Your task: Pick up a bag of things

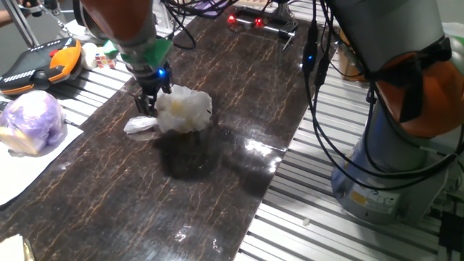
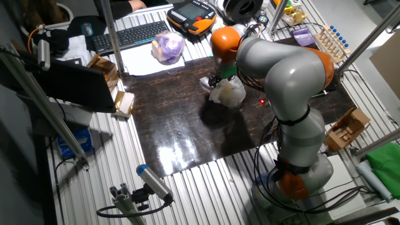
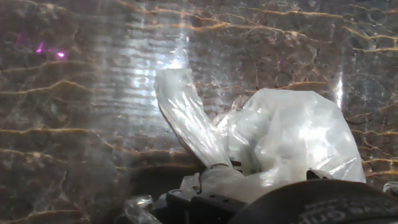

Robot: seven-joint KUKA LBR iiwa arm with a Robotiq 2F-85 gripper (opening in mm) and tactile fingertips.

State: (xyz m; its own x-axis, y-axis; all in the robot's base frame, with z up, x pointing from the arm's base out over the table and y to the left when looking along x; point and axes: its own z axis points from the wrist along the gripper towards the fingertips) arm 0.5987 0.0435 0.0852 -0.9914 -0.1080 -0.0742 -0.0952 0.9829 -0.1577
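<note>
The bag of things [image 1: 187, 110] is a crinkled translucent white plastic bag with pale contents. It lies on the dark marbled tabletop [image 1: 109, 203], with its shadow below it. Its twisted tail [image 1: 141, 127] sticks out to the left. My gripper [image 1: 147, 104] is open over the bag at its left side, near the tail. The other fixed view shows the bag [image 2: 228, 92] under my gripper [image 2: 216, 81]. In the hand view the bag [image 3: 292, 137] fills the lower right, its tail [image 3: 183, 109] points up, and my gripper [image 3: 214, 177] is open over the plastic.
A purple-tinted plastic bundle [image 1: 32, 119] lies on white paper [image 1: 29, 170] at the left, also seen in the other fixed view [image 2: 167, 47]. A teach pendant [image 1: 43, 65], a keyboard [image 2: 131, 34] and cardboard boxes [image 2: 106, 69] stand beyond it. The arm's base [image 1: 391, 167] is at the right.
</note>
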